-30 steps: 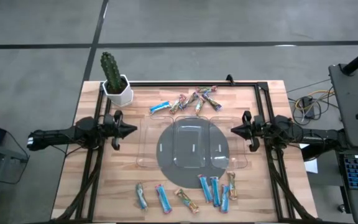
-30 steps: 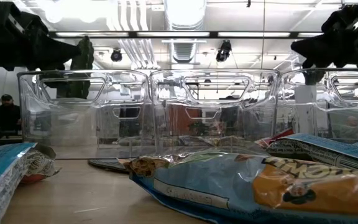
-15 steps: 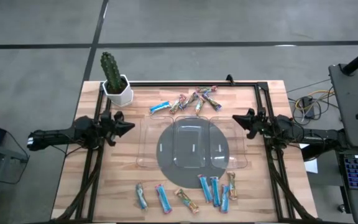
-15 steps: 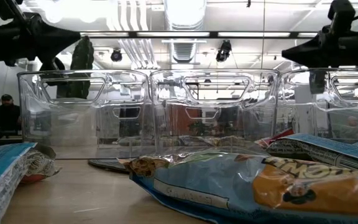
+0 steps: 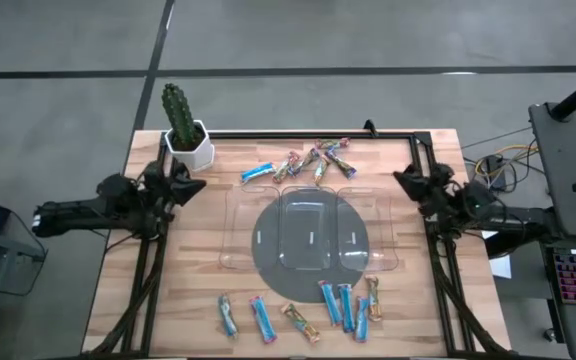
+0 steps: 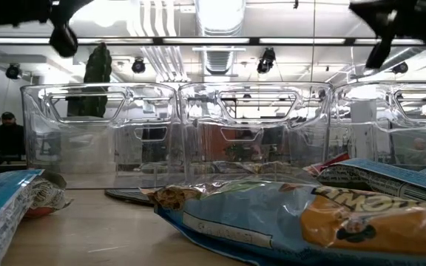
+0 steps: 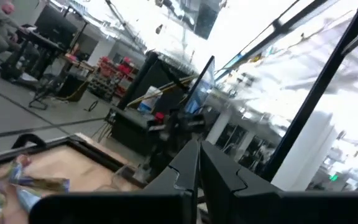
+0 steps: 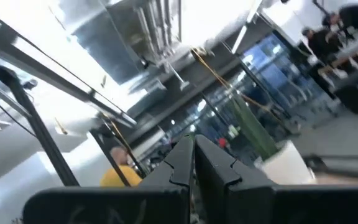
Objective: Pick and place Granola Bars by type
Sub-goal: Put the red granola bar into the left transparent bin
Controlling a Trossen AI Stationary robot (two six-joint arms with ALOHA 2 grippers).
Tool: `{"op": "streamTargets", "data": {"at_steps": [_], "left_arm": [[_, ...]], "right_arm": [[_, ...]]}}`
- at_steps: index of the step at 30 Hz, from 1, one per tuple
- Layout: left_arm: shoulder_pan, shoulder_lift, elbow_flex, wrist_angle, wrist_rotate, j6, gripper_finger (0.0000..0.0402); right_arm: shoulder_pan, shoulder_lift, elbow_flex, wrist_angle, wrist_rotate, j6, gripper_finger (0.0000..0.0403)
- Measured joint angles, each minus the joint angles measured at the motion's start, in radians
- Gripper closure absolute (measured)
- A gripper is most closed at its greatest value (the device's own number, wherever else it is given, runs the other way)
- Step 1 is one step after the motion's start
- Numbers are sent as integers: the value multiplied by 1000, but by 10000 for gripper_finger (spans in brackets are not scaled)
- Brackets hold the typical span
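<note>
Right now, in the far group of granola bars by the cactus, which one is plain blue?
The blue bar at that group's left end, nearest the cactus; the others beside it are multicoloured.

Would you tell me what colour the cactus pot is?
White; the cactus pot shows best in the high view.

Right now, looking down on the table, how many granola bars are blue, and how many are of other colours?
Blue bars: 6
Brownish-gold or multicoloured bars: about 7 (some overlap at the far edge, so this count is not certain)
Total: about 13
</note>
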Motion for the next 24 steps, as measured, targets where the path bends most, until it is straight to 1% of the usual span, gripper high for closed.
{"op": "streamTargets", "data": {"at_steps": [2, 5, 7, 13, 16, 19, 21, 24], "left_arm": [[0, 59, 92, -53, 0, 39, 402], [0, 152, 253, -121, 0, 126, 402], [0, 214, 365, -181, 0, 192, 402], [0, 378, 670, -339, -1, 311, 402], [0, 440, 779, -375, -2, 349, 402], [0, 495, 873, -419, -2, 380, 402], [0, 525, 929, -490, -13, 407, 402], [1, 569, 1002, -600, -61, 425, 401]], "right_arm": [[0, 33, 64, -4, -18, -46, 394], [0, 108, 184, -6, -76, -140, 394], [0, 172, 280, -33, -81, -184, 394], [0, 394, 591, -310, -80, -269, 394], [0, 509, 742, -413, -78, -309, 394], [0, 621, 890, -479, -78, -373, 394], [0, 687, 991, -536, -78, -420, 394], [0, 773, 1137, -642, -80, -517, 394]]}}
